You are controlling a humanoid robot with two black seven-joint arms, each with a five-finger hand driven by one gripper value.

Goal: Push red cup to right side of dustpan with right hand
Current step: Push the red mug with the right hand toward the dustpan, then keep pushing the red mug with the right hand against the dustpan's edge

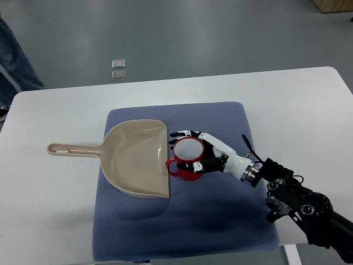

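A red cup (186,155) with a white inside stands upright on the blue mat (220,221), right next to the open right edge of the beige dustpan (135,157). Its handle points left toward the dustpan. My right hand (190,150) comes in from the lower right and cups around the cup: fingers (183,134) curve along its far side, the thumb (194,165) along its near side. The dustpan's handle (71,149) points left over the white table.
The white table (55,221) carries the blue mat. A person's leg in jeans (14,55) and a shoe show at the far left edge. Two small clear squares (118,68) lie on the floor beyond the table.
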